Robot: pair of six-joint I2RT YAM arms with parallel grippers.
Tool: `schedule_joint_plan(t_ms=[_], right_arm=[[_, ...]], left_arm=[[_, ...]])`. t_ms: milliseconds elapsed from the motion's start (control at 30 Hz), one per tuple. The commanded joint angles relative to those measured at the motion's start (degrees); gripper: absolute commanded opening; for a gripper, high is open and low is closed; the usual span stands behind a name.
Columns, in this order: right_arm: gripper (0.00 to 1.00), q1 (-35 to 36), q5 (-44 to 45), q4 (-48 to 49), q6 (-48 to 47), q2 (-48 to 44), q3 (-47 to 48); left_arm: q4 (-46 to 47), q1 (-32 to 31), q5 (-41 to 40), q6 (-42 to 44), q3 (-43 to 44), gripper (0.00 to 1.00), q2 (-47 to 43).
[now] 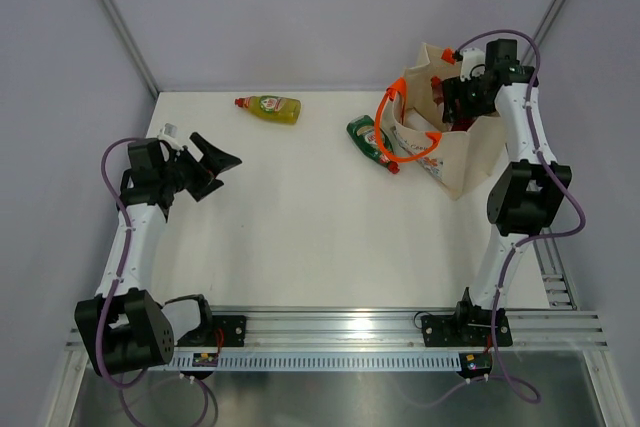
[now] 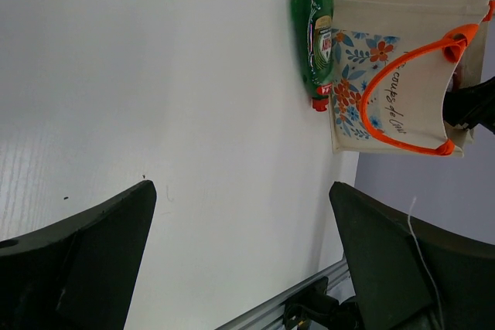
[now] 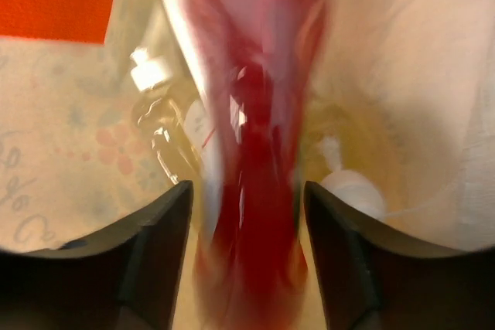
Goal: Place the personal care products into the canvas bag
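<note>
Our right gripper (image 3: 246, 199) sits in the bag (image 3: 402, 75), jaws parted, seemingly dropping the red bottle (image 3: 255, 98) between them; left gripper (image 2: 240, 191) gapes wide

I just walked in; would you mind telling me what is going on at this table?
The right gripper is down in the mouth of the canvas bag with the red bottle between its fingers; the bottle is blurred, and the fingers are opening to release it. A white-capped bottle already lies inside. The green bottle lies beside the bag, the yellow bottle farther left. The left gripper hangs open, empty.
</note>
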Motion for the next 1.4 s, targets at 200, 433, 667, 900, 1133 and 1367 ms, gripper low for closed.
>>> schedule_joint_plan(t_ms=[200, 433, 667, 900, 1133, 1367], right_arm=[[1.0, 0.49, 3.32, 1.66, -2.04, -3.83, 10.45], [0.99, 2.24, -19.09, 6.74, -11.15, -13.4, 6.54], [0.99, 20.94, -20.8, -4.24, -16.55, -12.45, 3.98], [0.99, 36.87, 10.47, 2.44, -5.04, -0.52, 3.95], [0.99, 38.81, 34.41, 7.45, 1.57, 17.58, 14.67], [1.0, 35.92, 39.7, 7.81, -0.28, 26.75, 20.31]], left_arm=[[0.87, 0.22, 1.94, 2.78, -0.17, 0.99, -2.59], [-4.94, 0.22, -2.01, 7.44, 3.0, 0.99, -6.71], [-3.62, 0.22, -2.72, 5.95, 0.1, 0.99, -10.58], [-3.8, 0.13, -2.54, 4.9, -3.15, 0.99, -12.61], [-2.92, 0.13, -2.72, 3.32, -7.19, 0.99, -15.59], [-2.56, 0.05, -2.45, 3.14, -9.66, 0.99, -16.39]])
